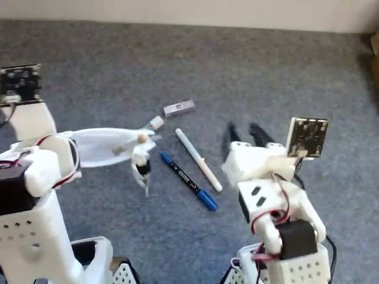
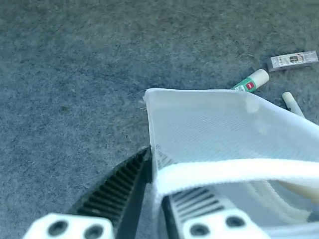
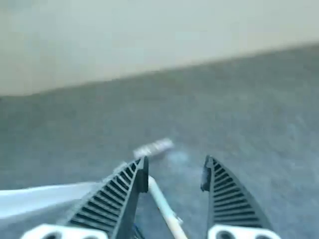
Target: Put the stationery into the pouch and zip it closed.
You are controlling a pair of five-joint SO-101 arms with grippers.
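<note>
table: we see a grey fuzzy table top [image 1: 106, 65] under everything.
left arm: the left gripper [image 2: 155, 175] has its jaws pinched on one edge of the pouch and holds it up a little.
right arm: the right gripper [image 1: 243, 132] hangs near the white pen, with its jaws part open and nothing in them.
pouch: the white see-through mesh pouch [image 1: 100, 148] lies left of the pens, with its mouth turned toward them.
blue pen: a long blue marker with a black middle [image 1: 188, 180] lies on the table near the pouch mouth.
white pen: a long thin white pen [image 1: 198, 158] lies between the blue marker and the right gripper.
tube: a small white tube with a green band [image 1: 153, 124] sits just beside the pouch's far corner.
box: a tiny grey box [image 1: 179, 107] lies a little past the tube.
step: we think the white pen comes next. we would put the jaws across its middle, close softly, and then slide it in tip first.
in the way: the blue marker is close, so a jaw could bump it. a small black and white bit [image 1: 142, 167] sits at the pouch mouth. we cannot tell what it is.
</note>
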